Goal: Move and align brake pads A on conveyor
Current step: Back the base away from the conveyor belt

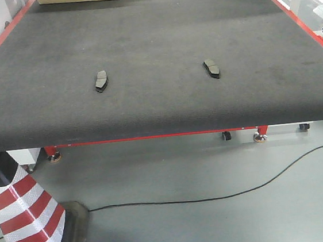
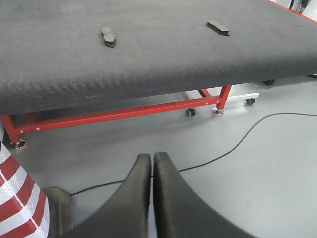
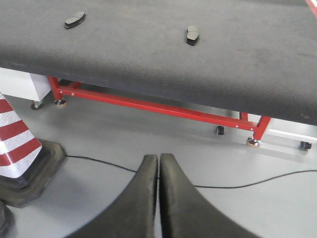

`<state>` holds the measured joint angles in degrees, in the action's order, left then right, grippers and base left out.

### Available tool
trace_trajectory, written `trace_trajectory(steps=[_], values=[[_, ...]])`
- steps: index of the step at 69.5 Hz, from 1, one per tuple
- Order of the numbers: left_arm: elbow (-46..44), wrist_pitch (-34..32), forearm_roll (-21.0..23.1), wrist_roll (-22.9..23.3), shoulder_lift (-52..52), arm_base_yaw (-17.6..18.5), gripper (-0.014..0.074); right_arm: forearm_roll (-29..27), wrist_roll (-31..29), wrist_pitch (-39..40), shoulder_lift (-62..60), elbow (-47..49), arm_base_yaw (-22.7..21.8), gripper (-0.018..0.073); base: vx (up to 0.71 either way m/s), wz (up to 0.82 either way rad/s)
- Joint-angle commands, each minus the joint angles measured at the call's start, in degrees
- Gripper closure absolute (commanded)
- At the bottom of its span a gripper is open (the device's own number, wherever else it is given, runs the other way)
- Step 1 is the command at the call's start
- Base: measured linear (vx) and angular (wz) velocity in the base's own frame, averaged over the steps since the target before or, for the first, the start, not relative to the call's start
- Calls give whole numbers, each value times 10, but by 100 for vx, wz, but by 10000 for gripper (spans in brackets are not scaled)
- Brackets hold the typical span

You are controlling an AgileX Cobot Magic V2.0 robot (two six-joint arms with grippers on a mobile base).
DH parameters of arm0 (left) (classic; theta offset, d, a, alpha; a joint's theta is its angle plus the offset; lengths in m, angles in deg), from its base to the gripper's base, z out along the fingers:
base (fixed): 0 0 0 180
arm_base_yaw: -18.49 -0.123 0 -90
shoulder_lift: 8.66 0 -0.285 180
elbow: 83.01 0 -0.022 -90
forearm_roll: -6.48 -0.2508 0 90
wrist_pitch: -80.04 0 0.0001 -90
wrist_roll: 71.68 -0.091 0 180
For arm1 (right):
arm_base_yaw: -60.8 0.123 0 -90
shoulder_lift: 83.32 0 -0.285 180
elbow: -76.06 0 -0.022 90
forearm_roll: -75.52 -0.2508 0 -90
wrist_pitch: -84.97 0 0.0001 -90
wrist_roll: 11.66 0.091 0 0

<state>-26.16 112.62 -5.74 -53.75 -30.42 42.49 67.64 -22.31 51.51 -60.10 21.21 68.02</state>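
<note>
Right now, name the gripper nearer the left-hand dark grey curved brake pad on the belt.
Left, it seems. The left gripper hangs short of the belt, almost facing that pad; the right gripper hangs further right.

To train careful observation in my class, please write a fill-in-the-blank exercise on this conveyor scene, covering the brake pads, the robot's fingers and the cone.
1. On the conveyor lie ____ brake pads.
2. The fingers of the left gripper are ____, not open.
3. The right gripper holds ____.
4. The cone beside the conveyor is striped white and ____.

Missing words: two; shut; nothing; red.
</note>
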Motion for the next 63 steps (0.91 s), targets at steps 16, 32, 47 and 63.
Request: trace_trajectory(steps=[16, 32, 47, 63], values=[[-14, -40, -3, 2, -5, 2, 603, -2, -4, 40, 5, 15, 0, 566, 0, 0], [-14, -40, -3, 2, -5, 2, 603, -2, -4, 40, 5, 15, 0, 566, 0, 0], [-14, -40, -3, 2, -5, 2, 603, -2, -4, 40, 5, 15, 0, 566, 0, 0], [-14, -40, -3, 2, -5, 2, 603, -2, -4, 40, 5, 15, 0, 566, 0, 0]])
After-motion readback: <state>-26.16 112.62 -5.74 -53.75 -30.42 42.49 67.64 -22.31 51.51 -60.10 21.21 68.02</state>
